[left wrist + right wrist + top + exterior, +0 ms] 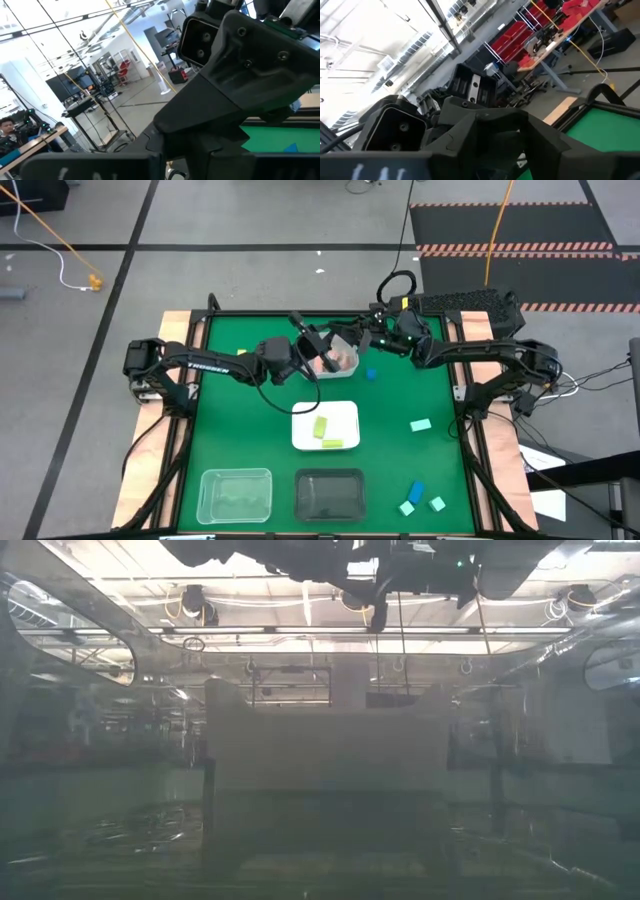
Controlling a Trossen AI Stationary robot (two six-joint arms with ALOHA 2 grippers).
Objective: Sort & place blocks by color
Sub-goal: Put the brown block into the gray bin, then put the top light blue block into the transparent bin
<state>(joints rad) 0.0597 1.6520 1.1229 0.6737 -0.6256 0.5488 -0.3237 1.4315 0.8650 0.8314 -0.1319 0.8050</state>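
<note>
Green tabletop (pixel 250 430), both hands raised over a clear tray of pink blocks (pixel 343 361) at the far middle.

From above, left hand (pixel 312 350) and right hand (pixel 362 332) flanked that tray; whether either's fingers stood apart or together could not be told. Low and wrist views showed arm housings and the room beyond. Loose mint block (pixel 420 424) and blue block (pixel 416 492) lay nearer the right arm.

Overhead, straight down on the table (pixel 400 450). Low, level through clear trays. Wrist cameras close, aimed outward past meeting arms, sharing green felt beyond the jaws.
</note>
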